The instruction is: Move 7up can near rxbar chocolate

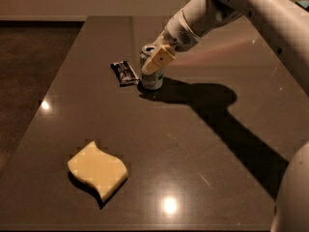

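Three things sit on the dark, glossy table [203, 187]: a drink can [152, 80], a snack bar [124, 73] and a pale yellow sponge [98, 170]. The can stands upright towards the far side of the table, its silver top showing, and the bar in its dark wrapper with white markings lies flat just beside it on the left, with only a narrow strip of table between them. The white arm [212, 11] reaches in from the upper right and slants down to the can, where the gripper [150, 65] sits right against the can's upper part and covers some of its side. From where I stand I cannot tell whether the gripper is clamped on the can or loose around it. The arm's broad shadow runs from the can's foot across the table to the right. The wavy-edged sponge lies well apart from both, near the front left of the table, and two bright lamp reflections glint on the surface.
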Controlling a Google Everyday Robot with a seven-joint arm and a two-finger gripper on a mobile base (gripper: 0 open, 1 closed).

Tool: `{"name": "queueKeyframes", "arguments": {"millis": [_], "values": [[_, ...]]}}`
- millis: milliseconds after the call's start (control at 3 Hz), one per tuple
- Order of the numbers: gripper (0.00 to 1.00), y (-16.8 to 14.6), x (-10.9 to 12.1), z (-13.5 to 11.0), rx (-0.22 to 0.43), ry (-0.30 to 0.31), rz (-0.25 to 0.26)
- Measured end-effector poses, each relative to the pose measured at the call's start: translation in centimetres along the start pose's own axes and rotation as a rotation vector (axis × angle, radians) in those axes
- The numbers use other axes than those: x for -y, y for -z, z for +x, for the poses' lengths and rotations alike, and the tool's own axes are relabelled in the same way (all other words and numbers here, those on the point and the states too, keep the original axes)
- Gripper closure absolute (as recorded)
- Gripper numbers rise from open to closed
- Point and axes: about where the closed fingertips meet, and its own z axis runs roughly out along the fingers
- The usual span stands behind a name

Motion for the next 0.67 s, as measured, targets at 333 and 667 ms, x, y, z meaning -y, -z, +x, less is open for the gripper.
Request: {"name": "queueKeyframes", "arguments": {"millis": [333,667], "values": [[0.0,-0.16,-0.04,-0.03,0.0,0.001,-0.003],[0.0,-0.17,-0.04,-0.03,0.0,0.001,-0.003]]}}
